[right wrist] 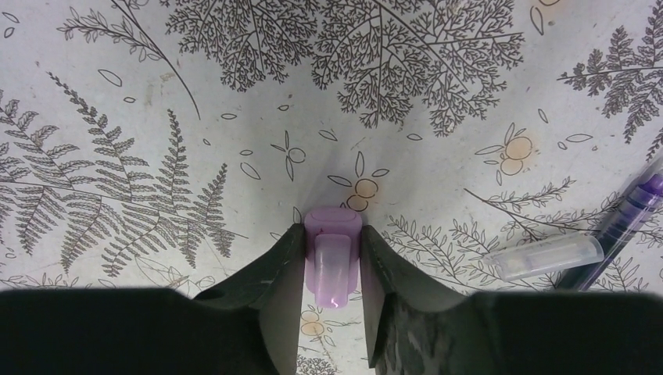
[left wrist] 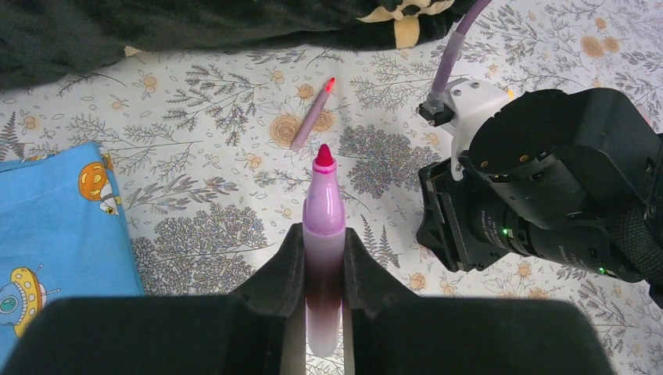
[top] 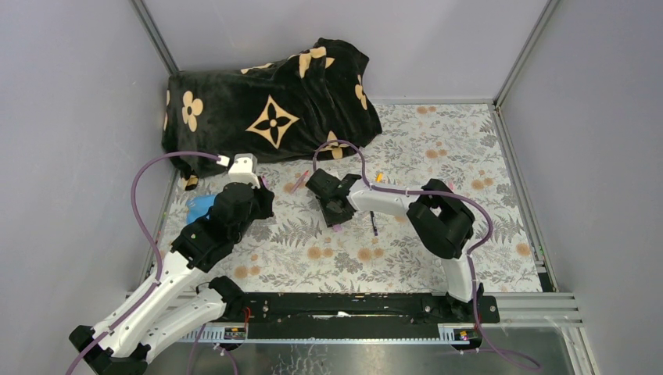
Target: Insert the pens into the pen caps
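Note:
My left gripper is shut on a lilac-pink pen, whose red tip points away from me above the cloth. A second pink pen with a red tip lies loose beyond it. In the right wrist view my right gripper is down at the table, and both jaws touch the sides of a short lilac pen cap that rests on the floral cloth. A clear pen cap and a purple pen lie to the right of it. From above, the two grippers stand about a hand's width apart.
A black blanket with tan flowers is heaped at the back left. A blue printed cloth lies left of my left gripper. A dark pen and a small orange cap lie near the right arm. Grey walls enclose the table.

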Action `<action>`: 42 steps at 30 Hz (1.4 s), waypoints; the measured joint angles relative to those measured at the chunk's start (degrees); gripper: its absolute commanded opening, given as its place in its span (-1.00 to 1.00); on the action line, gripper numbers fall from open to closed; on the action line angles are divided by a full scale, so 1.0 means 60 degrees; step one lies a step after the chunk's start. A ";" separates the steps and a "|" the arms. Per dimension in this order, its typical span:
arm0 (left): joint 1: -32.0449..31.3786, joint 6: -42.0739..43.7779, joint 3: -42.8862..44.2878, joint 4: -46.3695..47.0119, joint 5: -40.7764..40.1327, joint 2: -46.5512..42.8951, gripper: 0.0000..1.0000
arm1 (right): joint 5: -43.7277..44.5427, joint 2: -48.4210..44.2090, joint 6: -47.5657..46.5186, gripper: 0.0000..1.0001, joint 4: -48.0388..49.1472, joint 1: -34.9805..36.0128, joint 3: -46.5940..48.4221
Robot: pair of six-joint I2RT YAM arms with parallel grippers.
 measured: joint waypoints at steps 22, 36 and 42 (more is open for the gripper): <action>0.0000 -0.0200 0.0583 0.1137 0.2299 -0.0619 -1.00 | -0.0368 -0.6604 -0.0033 -0.83 0.3056 -0.0226 -0.3005; -0.1435 -0.0113 0.1249 0.2976 0.4703 0.1290 -1.00 | 0.0820 -1.1111 0.1024 -0.90 0.6754 -0.0251 -0.5421; -0.2583 0.0248 0.1286 0.3428 0.4666 0.2350 -1.00 | 0.1417 -1.1704 0.1118 -0.91 0.7333 -0.0251 -0.5493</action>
